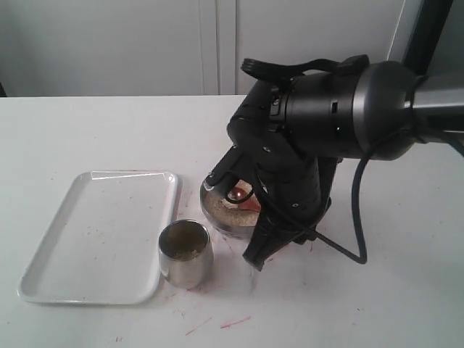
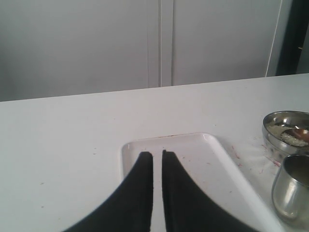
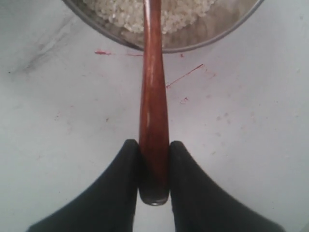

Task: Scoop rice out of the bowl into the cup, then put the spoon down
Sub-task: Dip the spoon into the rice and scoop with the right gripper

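Note:
The steel bowl (image 1: pixel 217 214) holds off-white rice (image 1: pixel 233 212) and stands at mid-table, partly hidden by my right arm (image 1: pixel 312 145). The reddish-brown spoon (image 3: pixel 152 96) rests with its round end (image 1: pixel 238 193) in the rice, its handle crossing the bowl's rim (image 3: pixel 212 42). My right gripper (image 3: pixel 153 147) is shut on the handle near its end. In front of the bowl and to its left stands the steel cup (image 1: pixel 185 254), with pale grains inside. My left gripper (image 2: pixel 157 155) is held up in front of the white tray, shut with only a thin slit and nothing in it. From there I see the bowl (image 2: pixel 285 126) and cup (image 2: pixel 292 193).
A white rectangular tray (image 1: pixel 101 232) lies left of the cup, almost touching it, with a few specks on it. Red smears (image 1: pixel 235 320) and stray grains mark the white table near its front edge. A black cable (image 1: pixel 359 217) loops from the right arm.

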Controlling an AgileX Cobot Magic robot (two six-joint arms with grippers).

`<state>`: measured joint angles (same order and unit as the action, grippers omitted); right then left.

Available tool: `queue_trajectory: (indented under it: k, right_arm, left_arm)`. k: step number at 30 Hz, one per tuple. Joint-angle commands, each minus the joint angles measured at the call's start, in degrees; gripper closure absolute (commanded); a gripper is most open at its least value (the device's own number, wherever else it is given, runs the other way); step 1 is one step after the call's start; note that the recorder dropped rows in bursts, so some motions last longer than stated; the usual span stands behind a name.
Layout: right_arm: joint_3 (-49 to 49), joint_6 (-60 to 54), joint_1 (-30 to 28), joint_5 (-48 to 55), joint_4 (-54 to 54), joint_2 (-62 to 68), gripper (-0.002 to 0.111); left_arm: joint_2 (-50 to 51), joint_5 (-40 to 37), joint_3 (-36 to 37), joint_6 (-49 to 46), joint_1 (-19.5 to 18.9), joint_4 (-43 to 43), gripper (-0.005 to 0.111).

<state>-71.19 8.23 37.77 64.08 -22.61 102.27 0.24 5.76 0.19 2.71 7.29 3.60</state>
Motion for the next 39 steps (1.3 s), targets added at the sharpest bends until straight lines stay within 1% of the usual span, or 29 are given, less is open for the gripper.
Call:
queue_trajectory:
  k: [1,4,7,15,22,34,39]
  right_arm:
    - [-0.06,0.65,-1.28,1.12,-0.52,-0.94,0.108]
    - [-0.06,-0.27,-1.28,1.74,-1.5,-1.56,0.108]
    - [-0.06,-0.67,-1.28,3.55,-4.69,-1.68,0.108]
    - [-0.06,-1.9,-1.17,3.67,-4.46,-1.81,0.108]
    - [-0.06,-1.9,-1.29,-0.2,1.24,-4.01,0.108]
    - [0.07,-0.43,-1.29,-2.0,2.9,-4.21,0.108]
    - [3.37,1.22,-1.71,-6.81,2.91,-5.87,0.108]
  left_arm:
    - [-0.24,0.25,-0.19,0.12,0.14,0.22,0.092]
    - [-0.24,0.25,-0.19,0.12,0.14,0.22,0.092]
    - [-0.24,0.25,-0.19,0.12,0.14,0.22,0.092]
    - [-0.24,0.25,-0.19,0.12,0.14,0.22,0.092]
    - [-0.24,0.25,-0.19,0.12,0.14,0.22,0.092]
    - [-0.24,0.25,-0.19,0.12,0.14,0.22,0.092]
    - [-0.24,0.25,-0.19,0.12,0.14,0.22,0.092]
